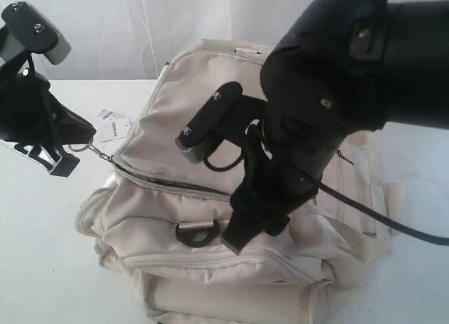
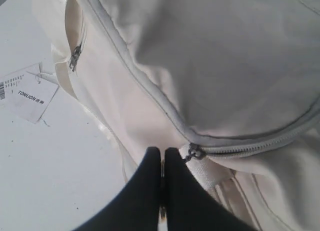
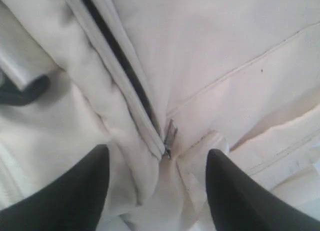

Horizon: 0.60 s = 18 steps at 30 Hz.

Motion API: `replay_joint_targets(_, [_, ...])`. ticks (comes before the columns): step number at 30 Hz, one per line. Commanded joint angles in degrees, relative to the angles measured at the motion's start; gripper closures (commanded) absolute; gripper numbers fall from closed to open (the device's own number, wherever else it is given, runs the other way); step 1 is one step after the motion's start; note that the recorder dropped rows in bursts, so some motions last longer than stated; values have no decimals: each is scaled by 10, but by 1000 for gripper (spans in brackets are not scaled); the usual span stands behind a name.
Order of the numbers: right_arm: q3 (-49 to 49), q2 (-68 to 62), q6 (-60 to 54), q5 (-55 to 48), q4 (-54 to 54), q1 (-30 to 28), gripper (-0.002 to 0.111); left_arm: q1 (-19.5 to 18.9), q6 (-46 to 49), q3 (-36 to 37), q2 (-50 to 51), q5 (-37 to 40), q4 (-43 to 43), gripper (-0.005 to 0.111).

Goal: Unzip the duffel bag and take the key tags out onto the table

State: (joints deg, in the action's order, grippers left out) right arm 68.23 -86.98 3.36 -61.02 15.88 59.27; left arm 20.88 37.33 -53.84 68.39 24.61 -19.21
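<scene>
- A cream duffel bag [image 1: 161, 205] is sitting slumped and creased across the middle of a white desk [image 1: 42, 261], which is stretching beyond it to the left and right.
- The left claw [image 1: 81, 147] is reaching in at the bag's 9 o'clock end. Its black fingers [image 2: 142, 191] are pressing flat together and pinching a thin metal piece [image 1: 98, 154] that is linking the claw to the corner of the bag.
- Just beside those closed fingers, a ringed zip slider [image 2: 195, 152] is lying next to a short webbing tab.
- The right arm is looming large in the foreground, coming in from 3 o'clock and pointing down over the middle of the bag.
- The right claw [image 3: 157, 151] is standing wide open and gripping nothing. A second zip slider [image 3: 170, 137] is lying in the gap between its two fingers, touching neither.
- A dark slit of parted zip [image 3: 120, 61] is running away from that slider along the bag's top seam.
- A dark D-ring [image 1: 196, 233] is resting on the fabric at the right claw's 9 o'clock, close beside it.
- A white paper label [image 1: 112, 125] with a barcode is lying flat on the desk at the bag's 10 o'clock, just off the fabric.
- A small side-pocket zip pull [image 2: 75, 56] is hanging on the bag's end near that label.
</scene>
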Motion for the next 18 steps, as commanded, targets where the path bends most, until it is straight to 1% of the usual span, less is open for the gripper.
replay_joint_targets(1, [39, 22, -20, 43, -124, -5, 52, -1, 55, -2, 2, 8, -59, 107])
replay_joint_targets(4, [44, 21, -97, 90, -242, 5, 52, -1, 60, -2, 3, 8, -60, 107])
replay_joint_targets(7, [44, 11, -180, 137, -295, 26, 52, -1, 60, -2, 3, 8, -65, 107])
replay_joint_targets(14, [44, -44, -188, 230, -260, 70, 50, -1, 60, -2, 3, 8, -65, 107])
replay_joint_targets(18, [44, -85, -235, 256, -225, 85, 47, -1, 62, -2, 3, 7, -65, 107])
